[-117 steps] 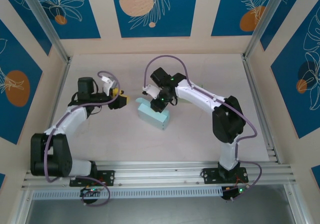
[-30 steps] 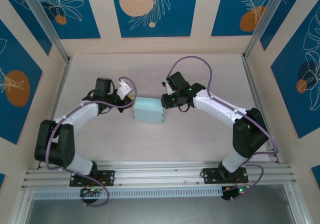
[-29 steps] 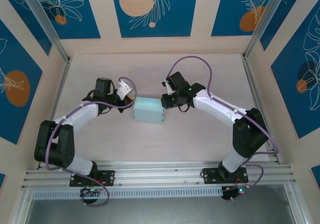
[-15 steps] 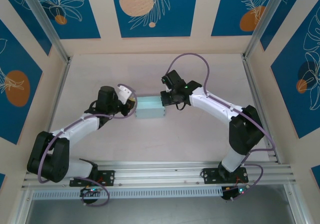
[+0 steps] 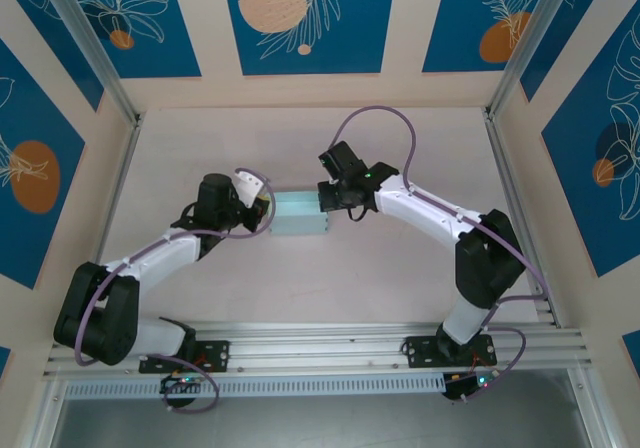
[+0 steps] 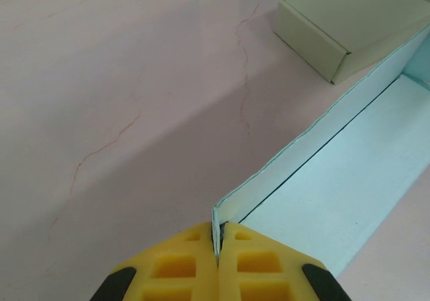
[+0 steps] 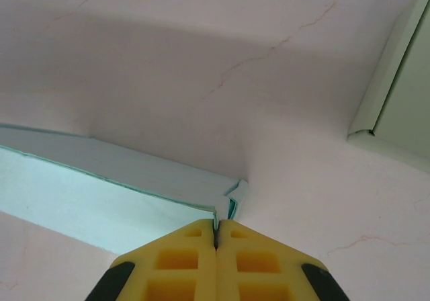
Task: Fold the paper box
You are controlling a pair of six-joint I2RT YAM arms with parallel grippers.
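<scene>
Pinching the paper box [image 5: 300, 213] at its left end, your left gripper [image 5: 265, 208] has its yellow pads [image 6: 181, 267] pressed together on a thin upright wall edge. Your right gripper [image 5: 327, 196] is closed just as tight, clamping a folded corner at the box's right end. The box sits between them, roughly mid-worktop [image 5: 300, 298]. It is pale mint paper, smooth, matte and rectangular, with thin walls and darker cut edges. The pads are blocky with square recesses. Around the box, the worktop is pale pink, faintly veined like marble.
</scene>
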